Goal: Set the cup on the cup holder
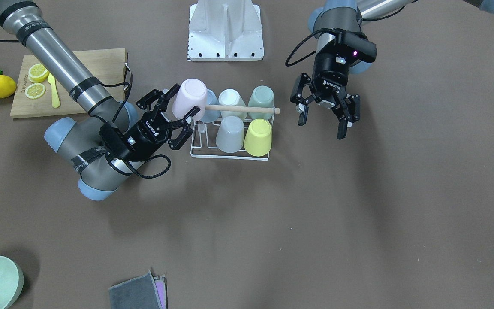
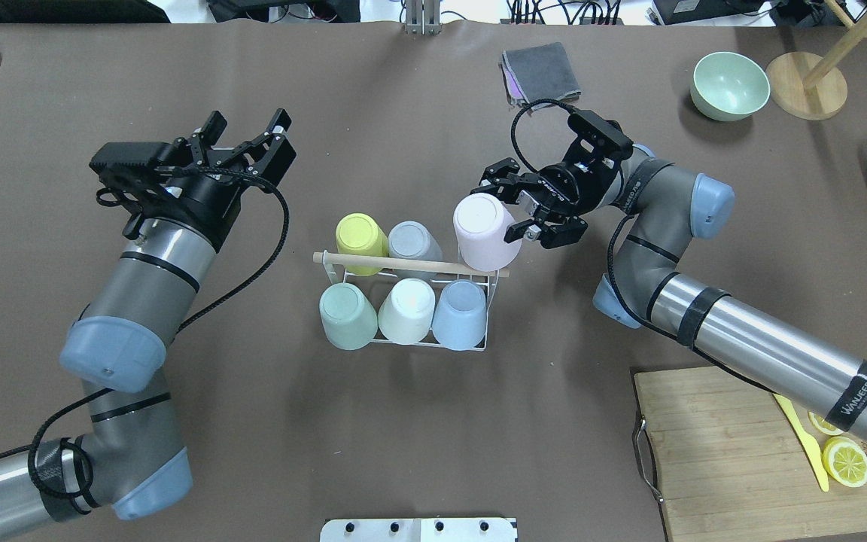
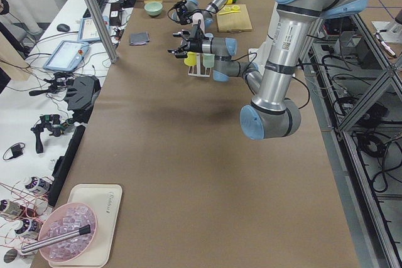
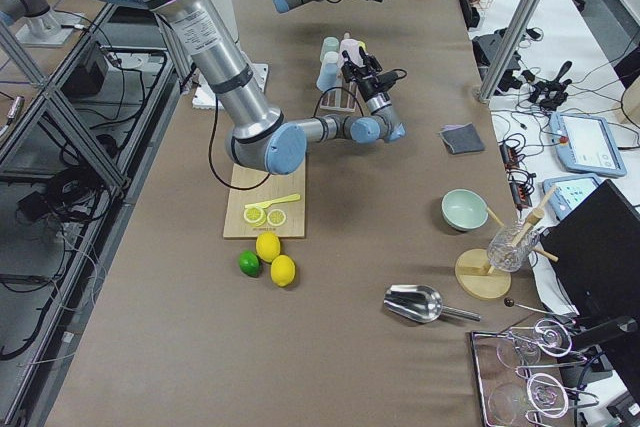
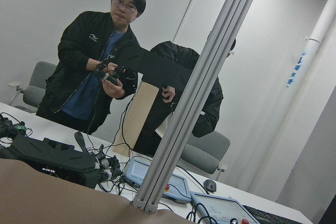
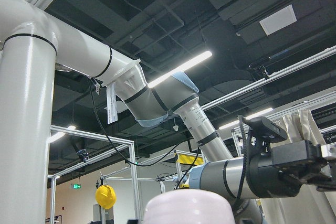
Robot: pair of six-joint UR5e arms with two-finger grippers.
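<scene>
Overhead exterior is showing my right gripper (image 2: 501,209) clamping the pink cup (image 2: 481,226) from the side, one finger on either wall, with the cup's mouth down and its base up. I am holding it tilted and raised over the cup holder (image 2: 411,263), at the corner of the rack closest to my right fingertips. It is not seated yet. In the front-facing view a bare prong (image 1: 202,128) is standing just below my fingers, and the cup is hanging above it, crossing the end of the wooden rod handle (image 1: 247,110). My right wrist camera is catching only the cup's pale rounded end at the bottom of its view.

My left gripper (image 2: 247,124) is hanging with its fingers spread wide and nothing between them, well apart from the rack and on the opposite side of it from my right gripper.

Five other cups are sitting upside down on the holder. The grey cup (image 2: 412,241) is just beside the one I am carrying, and the blue cup (image 2: 460,312) is just beside it in the other row.

I judge that I am carrying out the placing step, with one free spot left. The next move is calling for me to straighten the cup over the bare prong, clear the rod's end and both neighbours, lower until the prong is inside, and only then let go. The tilt looks like the risk, since the rim could catch the rod or nudge the grey cup.
</scene>
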